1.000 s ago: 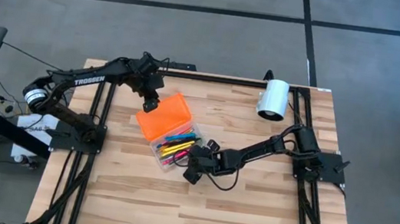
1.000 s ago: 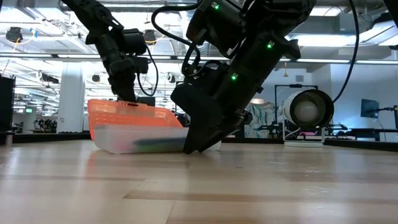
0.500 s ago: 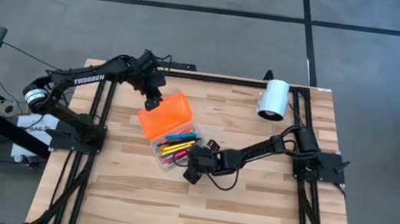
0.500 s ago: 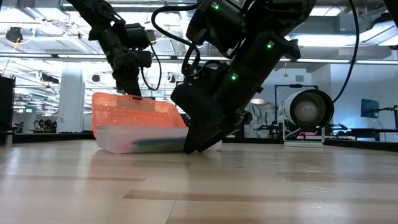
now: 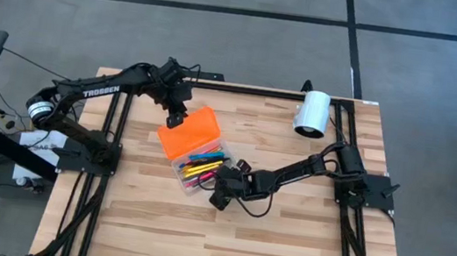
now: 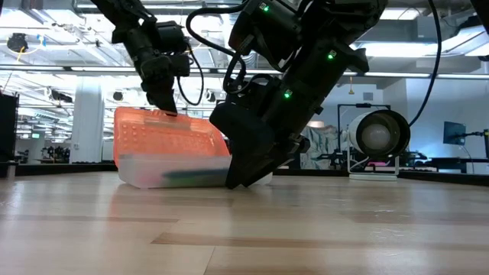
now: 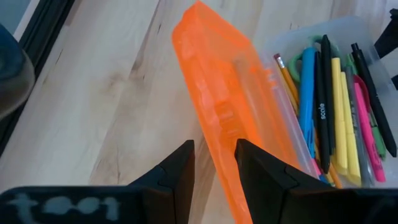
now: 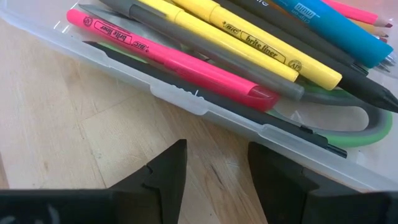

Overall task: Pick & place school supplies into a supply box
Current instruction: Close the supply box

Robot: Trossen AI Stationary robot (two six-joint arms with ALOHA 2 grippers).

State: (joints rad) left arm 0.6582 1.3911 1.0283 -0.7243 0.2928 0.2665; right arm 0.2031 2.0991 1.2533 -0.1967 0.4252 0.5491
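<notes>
The supply box [image 5: 205, 171] lies slantwise at mid-table, its clear base [image 6: 172, 174] flat on the wood. Its orange lid [image 5: 189, 134] is tipped up from the base's far long side. Inside lie the school supplies [image 7: 329, 106]: pink, yellow, blue and black pens [image 8: 217, 37] and green-handled scissors [image 8: 354, 134]. My left gripper [image 5: 174, 121] is part open at the lid's raised edge. My right gripper [image 5: 217, 199] stands open, low on the table just outside the base's near long wall [image 8: 186, 102]. Whether it touches the wall I cannot tell. My left gripper pushes up the lid's free long edge [image 7: 219, 134] with its two fingers apart, not pinching it. The fingers slant down from the far left, across that edge. The lid stands tilted, its free edge lifted and its other long edge still on the base.
A white cylinder [image 5: 311, 112] lies on its side at the far right of the table. Dark frame rails [image 5: 113, 130] run along the table's left and right edges. Bare wood [image 5: 222, 242] stretches toward the near edge.
My left gripper has risen and moved a little toward the table's right with the lid's free edge. The lid has tipped up steeper over the base, which has stayed in place.
</notes>
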